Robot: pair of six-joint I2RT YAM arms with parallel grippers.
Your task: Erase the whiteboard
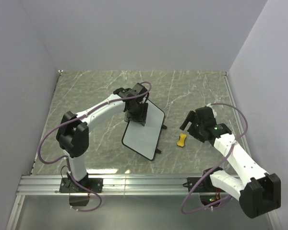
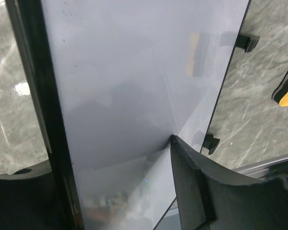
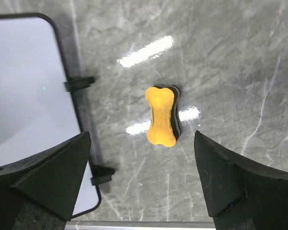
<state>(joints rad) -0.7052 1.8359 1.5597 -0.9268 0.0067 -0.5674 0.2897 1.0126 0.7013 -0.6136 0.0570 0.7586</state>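
Overhead and wrist views of the work surface: a grey-green marble-patterned desk point(image 1: 86, 96) with white veining, glossy enough to carry bright streaks of reflected light, enclosed by plain white walls point(image 1: 134, 33) along its far, left and right edges. A ribbed aluminium rail point(image 1: 134, 183) runs along the near edge and bears both arm bases. The small flat white rectangular whiteboard point(image 1: 145, 134) with rounded corners and a thin black rim lies near the middle of the desk, its long axis running from far to near on a slight slant. Two small black clips point(image 3: 79, 84) project from the long side facing the right edge. In the left wrist view its face reads uniformly pale, with soft grey reflections. The left gripper point(image 1: 136, 114) sits over the far end of the board. Its fingers are spread apart, one fingertip point(image 2: 175, 143) resting against the white face and the other lying beside the black rim. Whether the board is pinned or merely touched cannot be told. The small yellow bone-shaped eraser point(image 3: 162, 116) with a black underside lies on bare marble just beside the clipped side of the board, toward the right edge. The right gripper point(image 3: 141, 138) hangs above it with fingers wide apart, touching nothing.
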